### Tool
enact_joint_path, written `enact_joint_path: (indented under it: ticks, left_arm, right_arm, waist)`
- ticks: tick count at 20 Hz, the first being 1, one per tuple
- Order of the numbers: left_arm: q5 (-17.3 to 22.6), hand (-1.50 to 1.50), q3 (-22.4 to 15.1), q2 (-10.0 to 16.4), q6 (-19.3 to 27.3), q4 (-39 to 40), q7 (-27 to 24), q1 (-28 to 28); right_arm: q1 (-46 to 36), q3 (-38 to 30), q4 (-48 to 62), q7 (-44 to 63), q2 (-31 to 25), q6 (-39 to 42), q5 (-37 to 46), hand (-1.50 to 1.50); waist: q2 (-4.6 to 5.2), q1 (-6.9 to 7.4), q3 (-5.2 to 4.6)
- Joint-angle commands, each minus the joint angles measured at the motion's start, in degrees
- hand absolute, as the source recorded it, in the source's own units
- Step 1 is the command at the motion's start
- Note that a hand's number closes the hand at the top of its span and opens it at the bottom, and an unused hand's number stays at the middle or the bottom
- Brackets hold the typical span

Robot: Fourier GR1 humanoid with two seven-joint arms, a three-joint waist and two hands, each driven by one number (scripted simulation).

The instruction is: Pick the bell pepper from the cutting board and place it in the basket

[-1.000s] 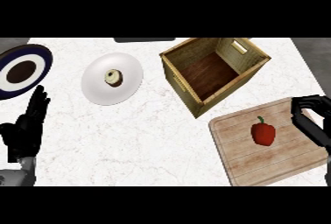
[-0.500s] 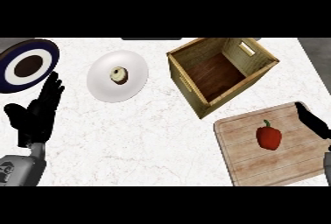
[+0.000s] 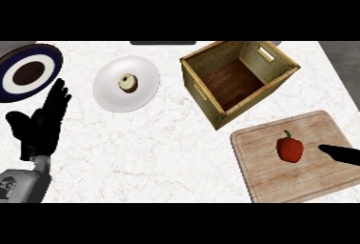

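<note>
The red bell pepper (image 3: 290, 148) lies on the cutting board (image 3: 281, 183) at lower right, just left of the right hand (image 3: 342, 155), whose grip cannot be told. The basket (image 3: 205, 90) stands above the board. The left hand (image 3: 41, 125) rests at the left edge, fingers (image 3: 57, 97) straight, holding nothing.

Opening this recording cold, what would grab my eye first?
The red bell pepper stands out on the cutting board at lower right, with the right hand just beside it at the view's edge. The open wooden basket sits above the board, toward upper right.
</note>
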Motion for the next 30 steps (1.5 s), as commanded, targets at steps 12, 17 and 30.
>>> enact_joint_path:
  ticks: [12, 17, 30]
  left_arm:
    - [-1.23, 0.00, 0.98, -0.70, -0.06, -4.13, 4.08, 0.44]
    - [-1.02, 0.00, 2.70, -0.41, -2.80, -5.37, 1.99, 3.04]
    - [-5.13, 0.00, 4.14, -6.35, -3.85, 0.35, 0.45, 0.24]
  right_arm:
    - [3.88, -1.34, -37.52, 39.98, -7.20, 25.17, -8.21, -1.50]
    - [5.91, 0.03, -35.81, 34.70, -0.30, 20.77, -0.31, -1.50]
    - [6.38, 4.69, -22.31, 19.00, 15.02, 13.33, 15.04, -1.50]
  waist:
    - [0.30, 0.41, 0.75]
    - [0.42, 0.92, 0.78]
    - [0.53, 0.99, 0.79]
